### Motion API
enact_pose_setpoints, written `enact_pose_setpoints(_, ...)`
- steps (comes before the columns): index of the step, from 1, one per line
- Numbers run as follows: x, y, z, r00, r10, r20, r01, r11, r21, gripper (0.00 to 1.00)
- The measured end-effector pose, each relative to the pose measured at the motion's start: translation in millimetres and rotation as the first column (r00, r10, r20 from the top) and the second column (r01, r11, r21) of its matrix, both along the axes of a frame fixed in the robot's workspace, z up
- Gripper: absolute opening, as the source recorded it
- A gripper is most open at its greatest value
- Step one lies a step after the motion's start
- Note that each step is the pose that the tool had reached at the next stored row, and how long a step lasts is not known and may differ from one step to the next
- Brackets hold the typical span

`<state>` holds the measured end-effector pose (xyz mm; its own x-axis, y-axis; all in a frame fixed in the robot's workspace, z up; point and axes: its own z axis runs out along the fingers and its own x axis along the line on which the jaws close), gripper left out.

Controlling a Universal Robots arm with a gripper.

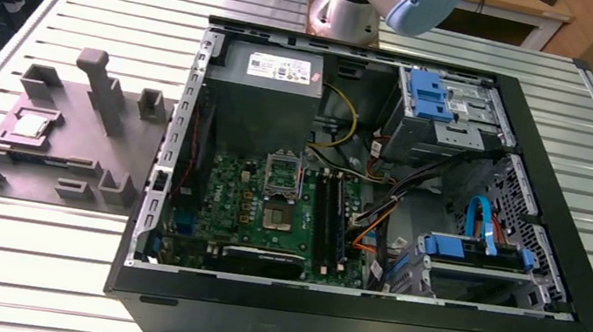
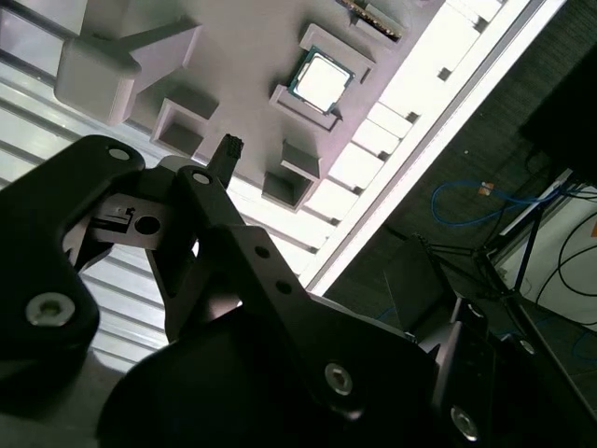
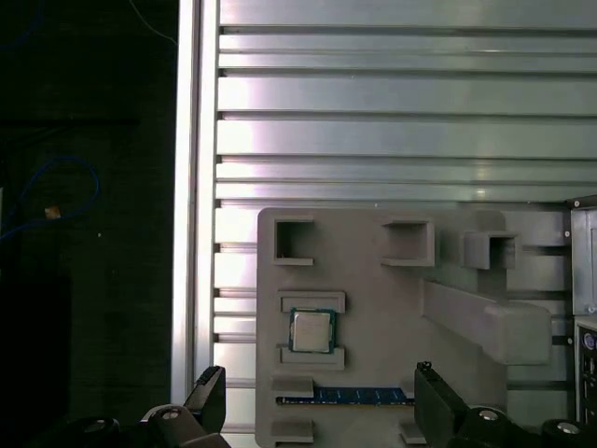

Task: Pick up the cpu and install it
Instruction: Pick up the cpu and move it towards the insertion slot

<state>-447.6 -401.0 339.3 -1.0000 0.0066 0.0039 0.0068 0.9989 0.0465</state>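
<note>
The cpu (image 3: 312,330) is a small silvery square chip lying in a recess of the grey fixture plate (image 3: 373,271). It also shows in the second wrist view as the cpu (image 2: 320,80), and on the exterior view's left as the cpu (image 1: 30,124). My gripper (image 3: 322,399) is open and hovers well above the plate, holding nothing. In the first wrist view its two dark fingertips (image 3: 210,390) stand far apart. The cpu lies in line with the gap between them and well below them. On the green motherboard inside the open PC case sits the metal-framed socket (image 1: 279,218).
The fixture plate (image 1: 65,140) carries tall grey blocks (image 1: 96,88) and a memory stick (image 3: 345,396) in a slot beside the cpu. The black case (image 1: 387,188) holds a grey power supply (image 1: 267,82), cables and blue drive bays. The slatted table edge (image 3: 191,187) is near the fixture.
</note>
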Motion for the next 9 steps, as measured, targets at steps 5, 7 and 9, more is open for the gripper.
enact_pose_setpoints(5, -1.1, 0.0, -1.8, 1.0000, 0.005, -0.0001, -0.005, 1.0000, 0.0000, 0.88)
enact_pose_setpoints(7, -1.3, 0.0, -2.8, 1.0000, 0.006, 0.0001, -0.006, 1.0000, 0.0001, 0.88)
enact_pose_setpoints(9, -1.6, 0.0, -4.1, 1.0000, 0.010, -0.0001, -0.010, 1.0000, 0.0001, 0.88)
